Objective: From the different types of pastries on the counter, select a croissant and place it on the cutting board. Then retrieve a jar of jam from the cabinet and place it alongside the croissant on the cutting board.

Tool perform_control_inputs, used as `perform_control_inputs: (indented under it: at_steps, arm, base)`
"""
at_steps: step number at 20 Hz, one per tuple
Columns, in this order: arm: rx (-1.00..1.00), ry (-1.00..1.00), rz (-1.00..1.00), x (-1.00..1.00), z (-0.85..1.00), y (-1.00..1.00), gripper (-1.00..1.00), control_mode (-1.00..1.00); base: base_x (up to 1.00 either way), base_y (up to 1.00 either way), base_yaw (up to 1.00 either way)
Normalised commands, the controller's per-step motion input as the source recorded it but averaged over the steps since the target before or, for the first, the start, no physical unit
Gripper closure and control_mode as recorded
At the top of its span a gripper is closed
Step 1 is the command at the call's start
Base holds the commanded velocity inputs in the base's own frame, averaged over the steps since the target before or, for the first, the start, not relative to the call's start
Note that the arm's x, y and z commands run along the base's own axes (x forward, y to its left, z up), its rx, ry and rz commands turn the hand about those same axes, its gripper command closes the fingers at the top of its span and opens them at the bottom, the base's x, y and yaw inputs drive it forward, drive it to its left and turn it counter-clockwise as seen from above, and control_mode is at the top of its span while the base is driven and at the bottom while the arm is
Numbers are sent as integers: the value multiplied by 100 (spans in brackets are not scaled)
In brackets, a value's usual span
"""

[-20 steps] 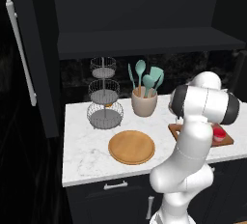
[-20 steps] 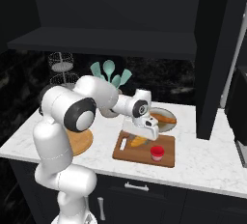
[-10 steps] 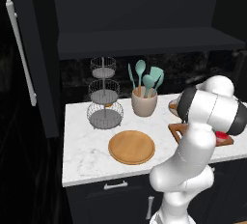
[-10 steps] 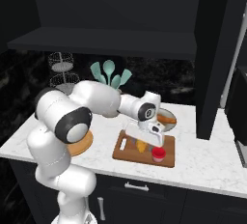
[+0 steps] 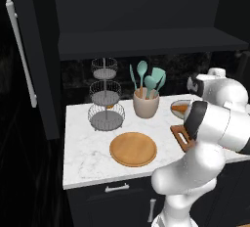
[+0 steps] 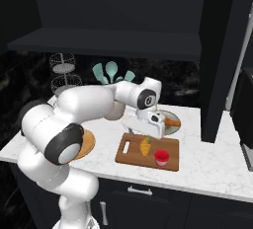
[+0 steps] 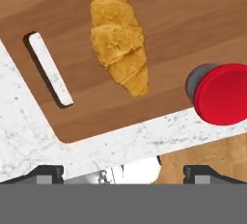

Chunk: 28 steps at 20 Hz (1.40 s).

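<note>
The golden croissant (image 7: 119,37) (image 6: 145,145) lies on the reddish-brown cutting board (image 7: 183,20) (image 6: 133,155), near the slot-shaped handle hole. Beside the croissant on the board's front part stands the red-topped jar of jam (image 7: 224,94) (image 6: 161,157), upright. My gripper (image 6: 152,130) (image 7: 124,172) hangs above the board's rear edge, open, fingers wide apart with nothing between them. A corner of the board (image 5: 179,134) pokes out from behind my arm. The long orange-brown pastry (image 6: 171,122) rests in a shallow bowl (image 5: 179,107) behind the board on the white marble counter (image 6: 207,164).
A round light-wood plate (image 5: 133,148) sits left of the board. Behind it are a beige utensil crock (image 5: 146,106) with teal tools and a tiered wire basket (image 5: 105,99). A dark shelf and cabinet hang overhead. A tall dark panel (image 6: 217,60) stands right of the bowl.
My arm's elbow has swung over to the right and the hand has drifted slightly toward the board's back. The croissant has turned on the board and the jar has barely moved.
</note>
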Motion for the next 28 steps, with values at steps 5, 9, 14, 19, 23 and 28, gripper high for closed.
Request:
perform_control_inputs:
  at_steps: [5,9,14,19,23,28]
  arm:
    - [0,1,0,-22,47,54,-100,-100]
    - [0,-18,-1,-100,-17,42,-100,-100]
    - [0,-30,-4,-100,-44,51,-100,-100]
    - [0,-31,-3,-100,-46,45,-100,-100]
    - [0,-20,-3,-100,-38,38,-100,-100]
    - [0,-2,0,-56,-21,14,-100,-100]
  base:
    - [0,0,0]
    - [0,0,0]
    - [0,0,0]
    - [0,0,0]
    - [0,0,0]
    - [0,0,0]
